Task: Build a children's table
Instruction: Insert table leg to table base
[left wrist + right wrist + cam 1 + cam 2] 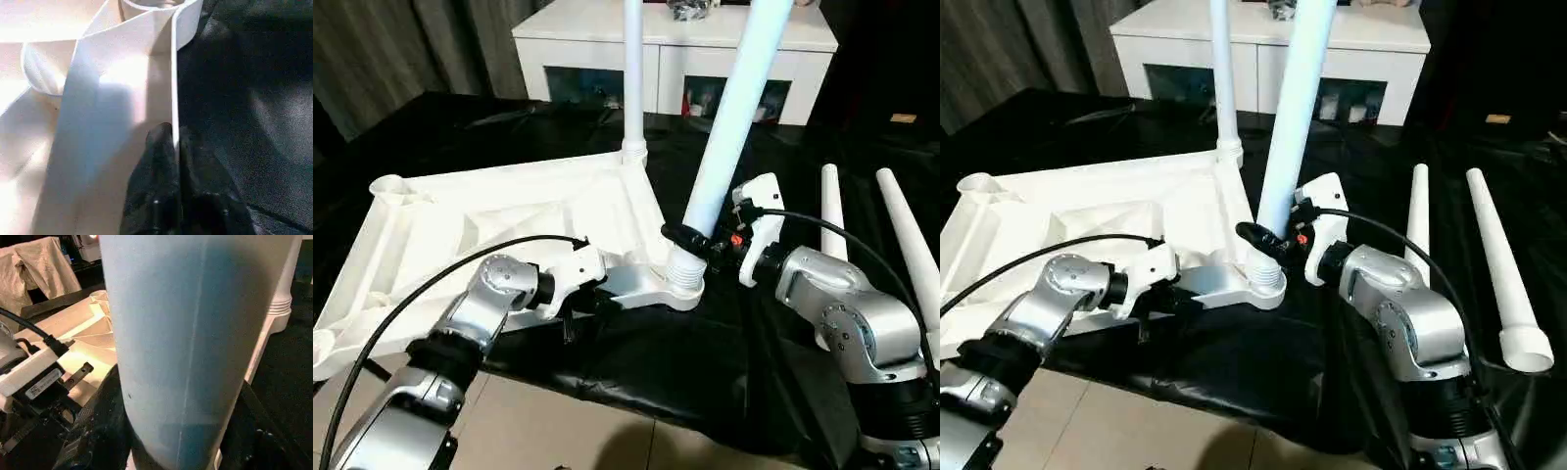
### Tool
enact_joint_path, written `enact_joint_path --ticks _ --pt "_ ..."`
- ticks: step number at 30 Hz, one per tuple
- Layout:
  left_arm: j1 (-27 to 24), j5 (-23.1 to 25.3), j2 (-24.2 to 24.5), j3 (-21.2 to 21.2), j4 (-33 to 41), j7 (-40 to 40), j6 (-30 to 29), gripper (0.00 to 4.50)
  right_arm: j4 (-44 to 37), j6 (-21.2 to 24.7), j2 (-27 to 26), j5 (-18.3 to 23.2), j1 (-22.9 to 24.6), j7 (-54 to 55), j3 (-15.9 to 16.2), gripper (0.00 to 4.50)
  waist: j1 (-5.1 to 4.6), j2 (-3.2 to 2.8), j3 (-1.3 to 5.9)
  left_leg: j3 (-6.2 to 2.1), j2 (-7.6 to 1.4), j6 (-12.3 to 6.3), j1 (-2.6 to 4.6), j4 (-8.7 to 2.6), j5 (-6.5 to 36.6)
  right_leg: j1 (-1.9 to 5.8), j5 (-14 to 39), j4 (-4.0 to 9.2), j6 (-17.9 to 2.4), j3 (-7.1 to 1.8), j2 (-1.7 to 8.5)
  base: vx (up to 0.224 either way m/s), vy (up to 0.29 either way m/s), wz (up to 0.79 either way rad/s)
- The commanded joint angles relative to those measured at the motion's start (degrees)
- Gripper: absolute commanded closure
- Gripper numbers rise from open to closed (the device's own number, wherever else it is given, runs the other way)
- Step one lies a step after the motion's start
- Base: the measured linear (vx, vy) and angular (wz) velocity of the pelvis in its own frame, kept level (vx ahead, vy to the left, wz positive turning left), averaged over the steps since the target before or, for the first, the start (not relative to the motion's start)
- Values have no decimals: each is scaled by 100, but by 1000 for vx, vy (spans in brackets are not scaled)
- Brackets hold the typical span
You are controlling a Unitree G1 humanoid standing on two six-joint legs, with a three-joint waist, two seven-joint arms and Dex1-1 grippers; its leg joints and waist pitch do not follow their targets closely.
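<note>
Tabletop [509, 220] upside down on black cloth, left gripper [173, 147] pinched on its rim, right gripper [690, 240] clamped round near-corner leg [729, 127]; leg leans, so cross-threading or popping out likely if turned askew.

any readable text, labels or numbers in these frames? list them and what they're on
None can be read.
Small white sticker on the left hand's body, seen in the right wrist view: dark printed lines, too small and blurred to read.
Tabletop, the leg in the right hand, and the white cabinet behind: no visible print.
</note>
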State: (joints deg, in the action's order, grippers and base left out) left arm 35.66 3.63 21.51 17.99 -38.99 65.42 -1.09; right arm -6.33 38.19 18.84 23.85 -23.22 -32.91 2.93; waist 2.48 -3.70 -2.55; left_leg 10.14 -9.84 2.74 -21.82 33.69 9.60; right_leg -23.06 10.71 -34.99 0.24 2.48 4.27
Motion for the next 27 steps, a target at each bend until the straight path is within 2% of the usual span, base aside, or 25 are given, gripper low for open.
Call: enact_joint_path --ticks 1,2,3,5,7,8,9,10,13,15,17,21,27 --pt "129 54 -3 -31 -142 -108 129 385 -48 -57 18 -36 -129 -15 32 265 18 40 339 -100 -260 30 116 -408 1673 244 1418 482 -1190 -238 364 0 0 0" --pt "151 81 -8 -13 -186 -116 157 385 -59 -50 19 -35 -127 -11 32 265 21 42 345 -103 -263 42 120 -408 1678 246 1409 476 -1188 -239 366 0 0 0" --pt "165 95 -11 -2 -220 -109 175 359 -66 -45 18 -37 -126 -11 31 265 23 39 344 -104 -264 47 116 -411 1688 244 1400 479 -1185 -240 366 0 0 0" --pt "203 128 -22 9 -311 -155 241 355 -71 -41 17 -37 -126 -15 28 265 23 43 343 -104 -261 44 112 -412 1687 243 1403 482 -1175 -237 365 0 0 0" --pt "290 189 -61 15 -544 -274 395 355 -97 -32 24 -36 -106 -19 14 265 24 -1 347 -112 -257 75 118 -411 1743 247 1405 481 -1163 -235 364 0 0 0" --pt "302 196 -65 15 -577 -284 414 355 -103 -28 26 -34 -104 -17 10 265 20 23 347 -107 -251 71 110 -406 1734 253 1390 488 -1159 -235 364 0 0 0" --pt "329 201 -76 14 -646 -287 461 355 -111 -25 29 -30 -97 -15 6 265 24 5 352 -116 -259 78 110 -410 1716 260 1362 477 -1165 -235 371 0 0 0" --pt "340 201 -80 12 -673 -287 474 355 -114 -25 31 -30 -95 -15 6 265 23 16 352 -113 -254 67 101 -409 1681 262 1330 479 -1169 -232 368 0 0 0" --pt "431 59 -126 -104 -737 -214 526 355 -149 -7 50 -24 -73 -4 -11 265 24 0 363 -109 -257 58 104 -400 1625 264 1150 464 -1239 -232 365 0 0 0" --pt "462 -134 -141 -198 -653 29 333 328 -165 0 56 -23 -61 1 -16 265 27 -5 372 -112 -259 42 95 -395 1554 278 955 439 -1310 -228 367 0 0 0" --pt "480 -173 -141 -216 -648 91 280 321 -166 2 57 -23 -60 3 -18 265 29 -6 380 -107 -259 13 94 -386 1471 281 775 418 -1382 -224 362 0 0 0" --pt "541 -57 -81 -145 -718 77 552 284 -207 23 63 -15 -35 20 -31 265 34 -16 389 -106 -262 -41 92 -376 1387 302 525 398 -1446 -219 363 0 0 0" --pt "691 119 -110 -114 -1034 -149 670 272 -216 37 68 -4 -36 24 -33 265 32 -8 370 -102 -257 -21 98 -380 1487 301 734 420 -1417 -220 362 0 0 0"
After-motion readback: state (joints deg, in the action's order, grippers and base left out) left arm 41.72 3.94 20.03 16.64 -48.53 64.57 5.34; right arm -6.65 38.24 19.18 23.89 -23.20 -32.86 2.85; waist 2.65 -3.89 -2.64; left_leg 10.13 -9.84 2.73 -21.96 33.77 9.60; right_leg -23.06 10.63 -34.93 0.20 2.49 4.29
